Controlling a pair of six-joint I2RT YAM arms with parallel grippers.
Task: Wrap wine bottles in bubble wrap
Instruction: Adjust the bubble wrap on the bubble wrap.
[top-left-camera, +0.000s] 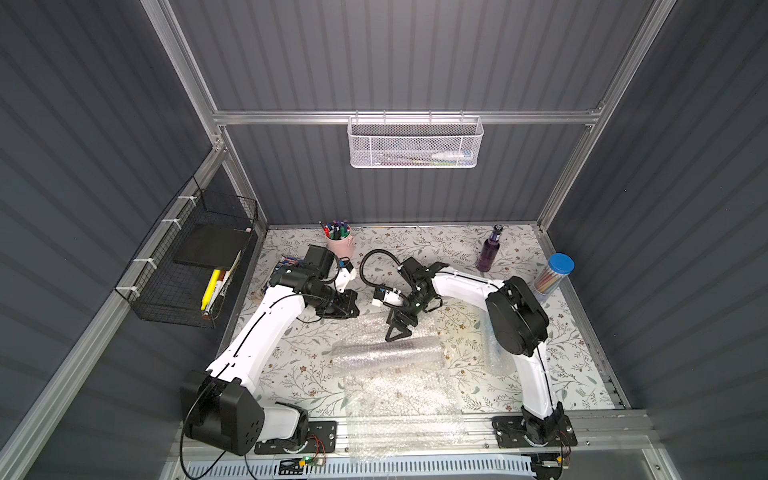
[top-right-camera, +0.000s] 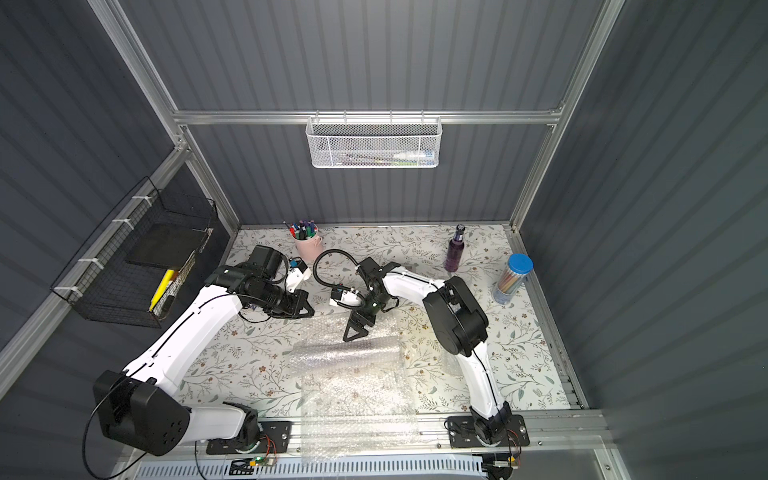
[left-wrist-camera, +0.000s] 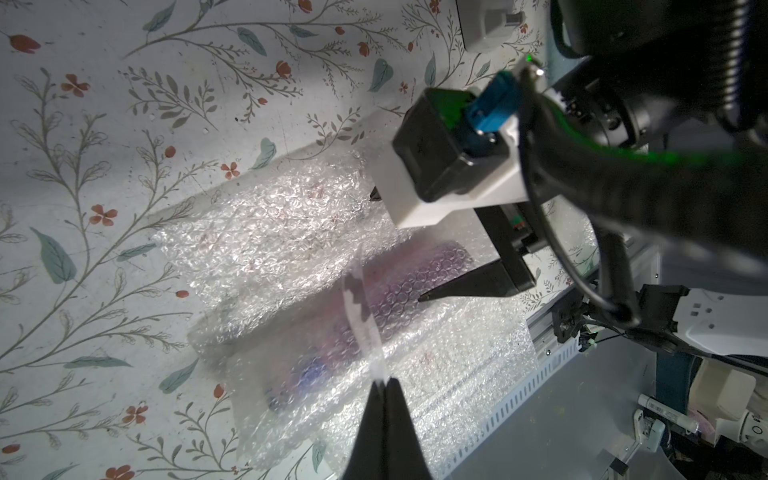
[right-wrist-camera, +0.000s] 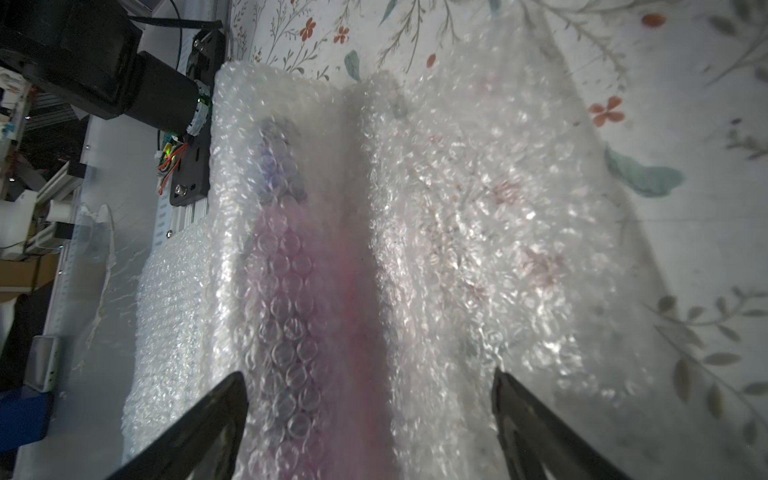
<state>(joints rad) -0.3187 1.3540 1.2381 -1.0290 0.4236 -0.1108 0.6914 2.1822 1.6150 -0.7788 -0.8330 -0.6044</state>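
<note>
The right gripper (right-wrist-camera: 369, 374), at centre in both top views, is spread wide, one black finger on each side of a roll of clear bubble wrap (top-left-camera: 386, 353) that encloses a lying purple bottle (right-wrist-camera: 299, 291). The left gripper (left-wrist-camera: 384, 415), left of centre, is pressed together. A thin clear strip (left-wrist-camera: 361, 316) meets its tips.

The white floral table cover (top-left-camera: 291, 353) sits within dark grey ribbed walls (top-left-camera: 415, 62).

Two purple bottles show: the wrapped one and a bare upright bottle (top-left-camera: 490, 249) at upper right. There is one pink marker cup (top-left-camera: 340, 245), one blue-lidded pencil tube (top-left-camera: 550, 278), one white mesh basket (top-left-camera: 415, 145) and one black wire basket (top-left-camera: 187, 282). The flat sheets (top-left-camera: 399, 411) are too overlapped to count.
</note>
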